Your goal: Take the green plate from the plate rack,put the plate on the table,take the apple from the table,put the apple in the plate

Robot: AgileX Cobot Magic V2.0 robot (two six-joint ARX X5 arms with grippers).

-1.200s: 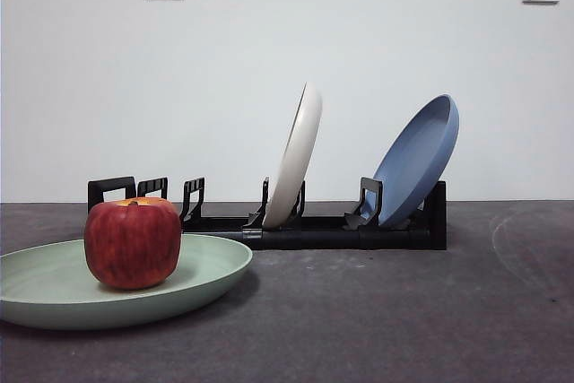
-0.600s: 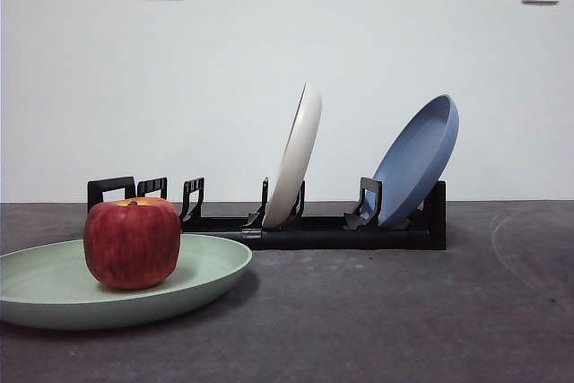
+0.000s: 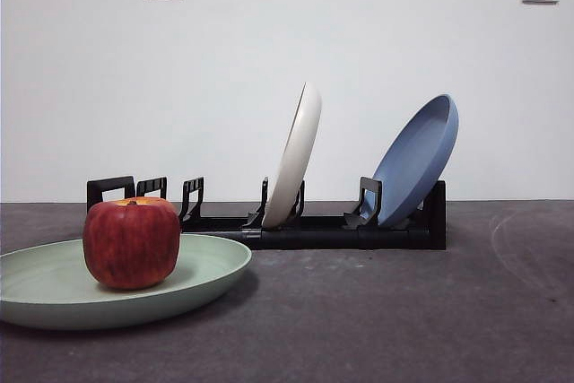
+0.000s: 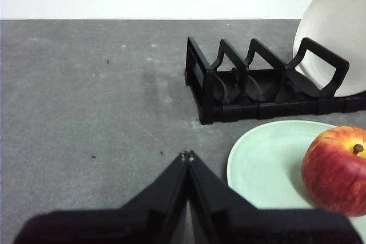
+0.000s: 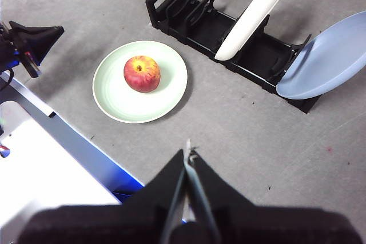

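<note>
The apple (image 3: 132, 242) is sitting upright in the green plate (image 3: 211, 266), about at the plate's centre, and the plate is lying flat on the table (image 3: 404, 311) at the left. Just behind it, at about 1 o'clock from the apple, the plate rack (image 3: 314, 230) is stretching off to the right. Its left slots are standing bare; a cream-white plate (image 3: 296, 159) is leaning in a middle slot and a blue plate (image 3: 417, 159) is tilting at the right end.

The left gripper (image 4: 186, 155) is hanging beside the green plate, apart from it, jaws pressed together on nothing. The right gripper (image 5: 189, 152) is hovering high above the table, the apple at its 11 o'clock, its jaws likewise closed and carrying nothing.
</note>
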